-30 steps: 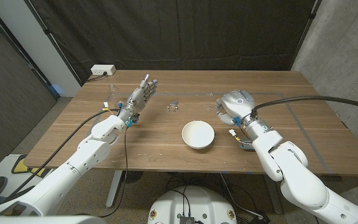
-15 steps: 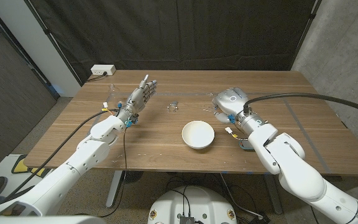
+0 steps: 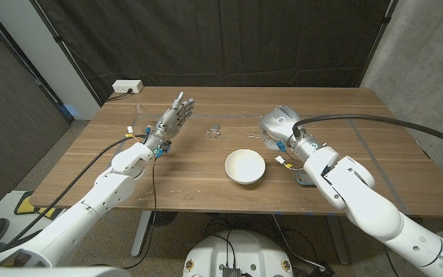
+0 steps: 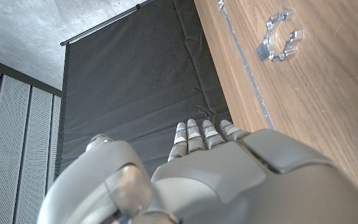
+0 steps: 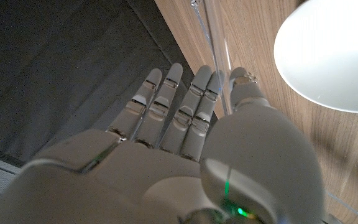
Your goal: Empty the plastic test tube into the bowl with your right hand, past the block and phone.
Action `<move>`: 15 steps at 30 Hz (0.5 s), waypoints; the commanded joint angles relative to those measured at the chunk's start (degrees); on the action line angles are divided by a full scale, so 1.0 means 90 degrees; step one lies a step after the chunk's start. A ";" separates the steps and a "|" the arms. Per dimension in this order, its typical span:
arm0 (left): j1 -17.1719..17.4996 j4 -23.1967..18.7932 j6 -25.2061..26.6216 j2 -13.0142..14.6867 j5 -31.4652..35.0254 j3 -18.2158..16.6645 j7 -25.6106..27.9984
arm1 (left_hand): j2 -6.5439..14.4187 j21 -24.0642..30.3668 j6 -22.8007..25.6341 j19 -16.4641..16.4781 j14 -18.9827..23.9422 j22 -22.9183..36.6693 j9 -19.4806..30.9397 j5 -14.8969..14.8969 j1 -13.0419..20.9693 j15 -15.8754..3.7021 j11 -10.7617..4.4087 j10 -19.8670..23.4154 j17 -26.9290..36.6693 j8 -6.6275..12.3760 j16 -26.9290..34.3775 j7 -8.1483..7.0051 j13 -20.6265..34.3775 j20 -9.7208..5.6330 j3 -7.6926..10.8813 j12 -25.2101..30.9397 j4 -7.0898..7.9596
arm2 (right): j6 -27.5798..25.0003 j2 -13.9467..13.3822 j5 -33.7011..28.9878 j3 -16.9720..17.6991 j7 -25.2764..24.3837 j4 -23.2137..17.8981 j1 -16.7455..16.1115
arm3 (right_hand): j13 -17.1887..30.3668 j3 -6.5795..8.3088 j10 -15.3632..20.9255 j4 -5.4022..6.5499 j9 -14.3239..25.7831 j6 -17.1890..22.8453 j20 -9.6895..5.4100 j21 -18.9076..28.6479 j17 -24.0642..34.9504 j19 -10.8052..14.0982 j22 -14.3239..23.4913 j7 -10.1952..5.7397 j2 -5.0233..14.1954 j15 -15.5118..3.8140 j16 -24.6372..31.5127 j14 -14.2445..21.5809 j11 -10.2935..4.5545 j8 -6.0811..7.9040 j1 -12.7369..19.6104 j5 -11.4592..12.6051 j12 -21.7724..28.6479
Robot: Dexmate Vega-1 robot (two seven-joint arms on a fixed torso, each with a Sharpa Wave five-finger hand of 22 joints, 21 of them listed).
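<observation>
A clear plastic test tube is held in my right hand above the wooden table, running between the thumb and the straight, spread fingers. In the head view my right hand hovers right of centre with its back turned up, just behind and to the right of the white bowl. Part of the bowl also appears beside the tube. A small clear block stands behind the bowl, to its left. My left hand is raised with fingers apart, holding nothing.
A dark flat phone-like object lies under my right forearm. The clear C-shaped block appears on the table beyond my left hand. A clear glass item stands left of that hand. A white power strip sits at the far left corner.
My right hand has shifted left and slightly away from me, closer to the table's middle. The left arm, bowl and block have not moved.
</observation>
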 commanded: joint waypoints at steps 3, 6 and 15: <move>0.0073 -0.0113 -0.0014 0.0007 0.0039 -0.0004 0.0095 | 0.0024 0.0039 0.0066 -0.0070 0.0002 0.0036 0.0033 -0.0029 0.0055 0.0002 0.0009 0.0042 0.0024 -0.0011 0.0027 0.0008 0.0018 -0.0007 -0.0047 -0.0016 0.0013 | 0.0506 -0.0196 -0.0410 0.0184 0.0356 -0.0163 0.0132 | 0.0007 0.0223 -0.0063 0.0163 0.0242 0.0247 -0.0296 -0.0028 0.0032 -0.0048 0.0008 -0.0192 0.0054 -0.0728 -0.0015 -0.0035 -0.0021 0.0397 -0.0035 0.0085 -0.0025; 0.0074 -0.0140 0.0010 0.0014 0.0054 0.0013 0.0107 | 0.0026 0.0039 0.0062 -0.0071 -0.0001 0.0036 0.0033 -0.0031 0.0056 -0.0005 0.0014 0.0038 0.0024 -0.0013 0.0026 0.0010 0.0018 -0.0004 -0.0050 -0.0018 0.0013 | 0.0539 -0.0235 -0.0560 0.0211 0.0259 -0.0182 0.0096 | 0.0014 0.0256 -0.0011 0.0160 0.0283 0.0223 -0.0294 -0.0024 0.0037 -0.0055 0.0009 -0.0164 0.0051 -0.0739 -0.0007 -0.0041 0.0029 0.0438 -0.0060 0.0125 -0.0014; 0.0078 -0.0269 0.0040 0.0068 0.0123 0.0015 0.0168 | 0.0031 0.0039 0.0063 -0.0073 0.0001 0.0036 0.0033 -0.0034 0.0062 0.0002 0.0008 0.0038 0.0024 -0.0013 0.0027 0.0008 0.0018 -0.0002 -0.0060 -0.0018 0.0012 | 0.0434 -0.0185 -0.1028 0.0235 -0.0065 -0.0069 -0.0033 | 0.0027 0.0339 -0.0198 0.0137 0.0361 0.0206 -0.0278 -0.0028 0.0047 -0.0102 0.0011 -0.0145 0.0035 -0.0725 -0.0017 -0.0127 0.0010 0.0537 -0.0093 0.0202 -0.0112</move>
